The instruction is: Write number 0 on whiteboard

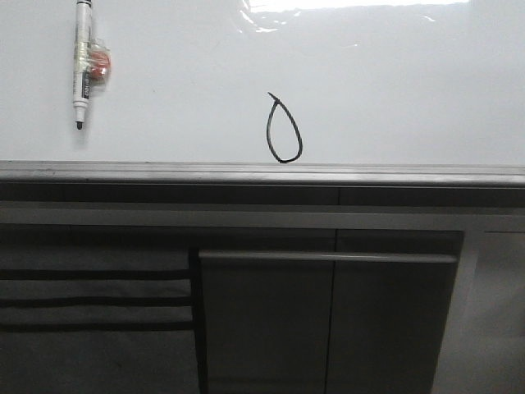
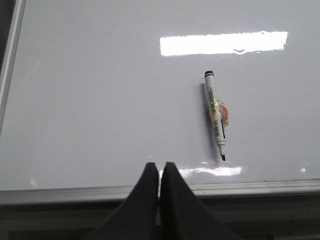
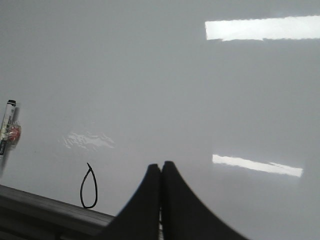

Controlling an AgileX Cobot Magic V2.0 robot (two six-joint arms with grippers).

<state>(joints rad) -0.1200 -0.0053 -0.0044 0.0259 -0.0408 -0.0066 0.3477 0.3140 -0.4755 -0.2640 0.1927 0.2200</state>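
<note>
Whiteboard [image 1: 394,90] across the whole upper half of the front view, glossy white, glare along the top edge; grey metal edge rail [image 1: 262,172] just beneath it, then dark cabinet panels [image 1: 328,320] filling the lower half.

Left gripper [image 2: 159,172] at bottom centre of the left wrist view, fingers pressed together with only a hairline seam between them, clenched on nothing, tips over the lower margin of the board just above the rail. Right gripper [image 3: 160,172] at bottom centre of the right wrist view, likewise clenched and empty, tips over bare white board.

Marker [image 1: 82,66] at the upper left of the front view, lying on the board, uncapped tip toward the rail, a red-and-clear taped lump on its barrel. In the left wrist view, upper right of the fingertips and well apart from them.

Number 0 [image 1: 284,129] near the middle of the front view, low on the board, its rounded end just above the rail, its pointed end up. In the right wrist view, at the lower left, to the left of the closed fingertips, near but apart, no contact. Well apart from the marker.
</note>
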